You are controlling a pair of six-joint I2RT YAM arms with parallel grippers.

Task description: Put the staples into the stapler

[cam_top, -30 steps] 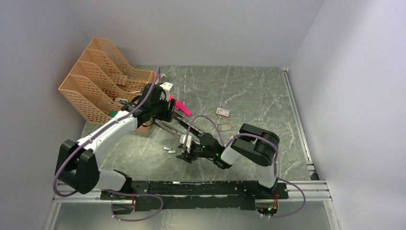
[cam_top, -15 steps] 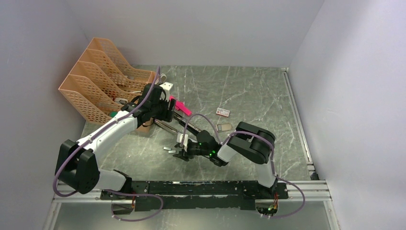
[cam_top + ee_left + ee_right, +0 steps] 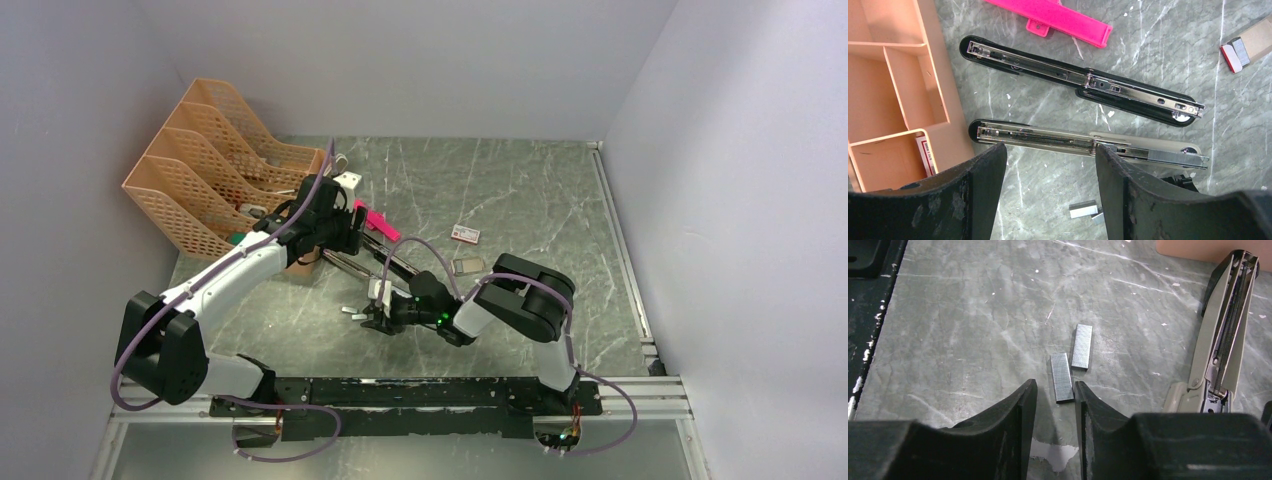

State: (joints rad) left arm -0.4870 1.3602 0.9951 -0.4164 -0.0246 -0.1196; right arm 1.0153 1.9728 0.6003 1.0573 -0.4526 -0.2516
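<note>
We see the staples (image 3: 1062, 376) as two short silvery strips lying flat on the marbled table (image 3: 948, 330). They sit side by side and slightly staggered, with their corners touching or nearly so. In the top view they lie toward the near edge, between the two arms and apart from either stapler's rail.

The right gripper (image 3: 1054, 390) is down at the table with its jaws narrowly apart. The near end of the closer strip sits in the gap between them. One finger (image 3: 1088, 415) is right at the strip's edge, but we cannot tell whether it presses on it. Nothing is clamped.

The stapler (image 3: 1083, 82), black with a shiny silver rail, lies opened out flat on the table farther back. Parallel to it and closer to the staples lies a grey-topped stapler (image 3: 1128, 147), also opened flat. Its grey half shows at the right of the right wrist view.

The left gripper (image 3: 1050, 150) hangs over the grey-topped stapler with its jaws wide apart, holding nothing.

Beyond the black stapler lies a pink plastic piece (image 3: 1058, 17). A peach file organiser (image 3: 943, 95) stands just beside the staplers' hinged-out ends. A small white box (image 3: 465, 233) with red print rests well apart, toward the right side of the table.
</note>
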